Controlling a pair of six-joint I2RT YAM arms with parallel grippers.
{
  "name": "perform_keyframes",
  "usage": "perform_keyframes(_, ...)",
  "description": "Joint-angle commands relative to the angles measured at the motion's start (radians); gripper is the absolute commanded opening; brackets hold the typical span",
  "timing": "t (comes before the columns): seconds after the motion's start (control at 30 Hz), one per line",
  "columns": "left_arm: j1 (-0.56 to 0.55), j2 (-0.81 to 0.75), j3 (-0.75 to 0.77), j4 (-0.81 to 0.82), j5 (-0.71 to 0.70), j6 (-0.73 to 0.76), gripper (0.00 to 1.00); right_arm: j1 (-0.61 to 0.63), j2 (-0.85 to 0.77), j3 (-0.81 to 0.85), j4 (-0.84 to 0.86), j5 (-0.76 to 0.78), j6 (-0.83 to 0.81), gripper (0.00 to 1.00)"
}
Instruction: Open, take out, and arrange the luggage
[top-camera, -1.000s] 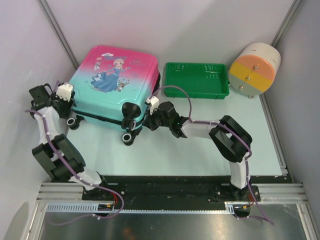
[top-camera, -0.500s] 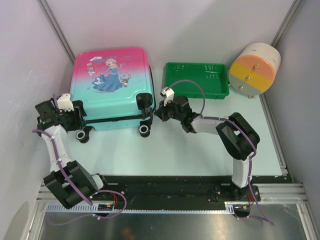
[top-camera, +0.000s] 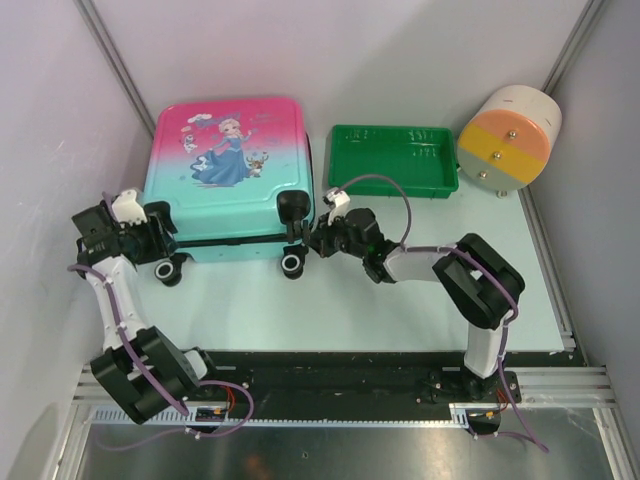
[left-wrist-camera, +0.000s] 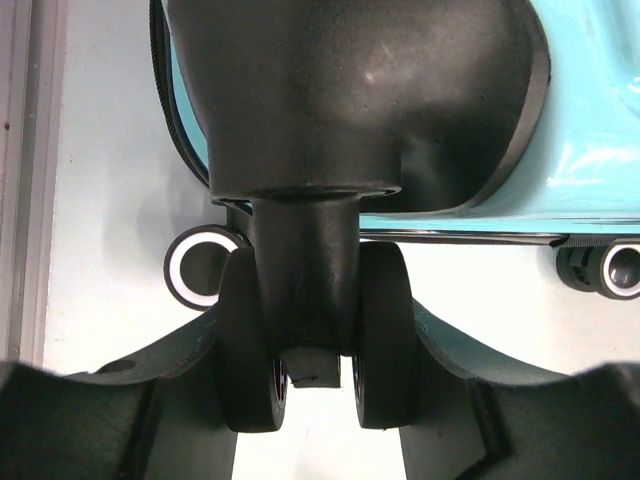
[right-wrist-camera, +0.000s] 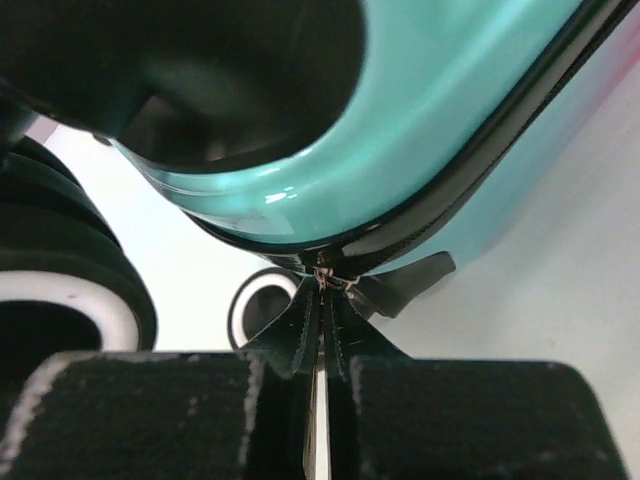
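Teal-and-pink hard shell, the luggage (top-camera: 228, 170) now lies flat and square to the near edge of the table (top-camera: 400, 300), at the far left. A second ago it sat skewed, one wheeled corner swung toward the arms. The zip is not yet opened, so I judge the lining-up done and the opening yet to start. The overhead view gives that layout, with the green tray (top-camera: 395, 190) just beside the case. The wrist views best show the grips. The left fingers (left-wrist-camera: 150, 400) clamp both sides of a black caster wheel (left-wrist-camera: 315, 350), bracing the case. The right fingers (right-wrist-camera: 150, 400) are pinched nearly together on the zipper pull (right-wrist-camera: 322, 300) at the seam.
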Motion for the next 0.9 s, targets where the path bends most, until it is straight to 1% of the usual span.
perform_keyframes(0.0, -0.027, -0.051, -0.06, -0.038, 0.16, -0.127, 0.0, 0.135, -0.027, 0.035, 0.118, 0.01, 0.099, 0.0)
perform_keyframes(0.1, -0.029, -0.085, -0.061, -0.04, 0.159, -0.157, 0.0, 0.189, -0.027, 0.048, 0.132, 0.102, 0.091, 0.0)
perform_keyframes(0.13, -0.029, -0.103, -0.063, -0.04, 0.163, -0.165, 0.0, 0.207, -0.03, 0.046, 0.134, 0.179, 0.084, 0.0)
perform_keyframes(0.2, -0.03, -0.117, -0.063, -0.04, 0.176, -0.19, 0.0, 0.273, -0.036, 0.048, 0.154, 0.27, -0.014, 0.0)
perform_keyframes(0.23, -0.031, -0.12, -0.064, -0.038, 0.177, -0.196, 0.0, 0.299, -0.034, 0.048, 0.175, 0.394, -0.072, 0.0)
perform_keyframes(0.27, -0.032, -0.12, -0.064, -0.038, 0.177, -0.203, 0.0, 0.324, -0.028, 0.046, 0.241, 0.438, -0.138, 0.0)
perform_keyframes(0.3, -0.032, -0.12, -0.064, -0.037, 0.182, -0.205, 0.0, 0.37, -0.019, 0.048, 0.281, 0.474, -0.276, 0.0)
perform_keyframes(0.33, -0.032, -0.12, -0.064, -0.038, 0.183, -0.208, 0.0, 0.382, 0.004, 0.048, 0.318, 0.507, -0.315, 0.0)
perform_keyframes(0.37, -0.032, -0.12, -0.066, -0.038, 0.183, -0.208, 0.0, 0.388, 0.015, 0.048, 0.371, 0.511, -0.32, 0.0)
perform_keyframes(0.4, -0.034, -0.12, -0.064, -0.038, 0.187, -0.208, 0.0, 0.385, 0.024, 0.054, 0.381, 0.491, -0.359, 0.0)
perform_keyframes(0.53, -0.043, -0.123, -0.064, -0.038, 0.187, -0.208, 0.0, 0.378, 0.079, 0.092, 0.389, 0.48, -0.36, 0.0)
perform_keyframes(0.67, -0.055, -0.132, -0.069, -0.037, 0.191, -0.211, 0.0, 0.391, 0.113, 0.123, 0.379, 0.505, -0.341, 0.0)
perform_keyframes(0.73, -0.064, -0.134, -0.07, -0.037, 0.193, -0.242, 0.0, 0.419, 0.122, 0.138, 0.395, 0.506, -0.35, 0.0)
perform_keyframes(0.87, -0.078, -0.132, -0.074, -0.032, 0.194, -0.253, 0.0, 0.477, 0.16, 0.221, 0.425, 0.543, -0.346, 0.0)
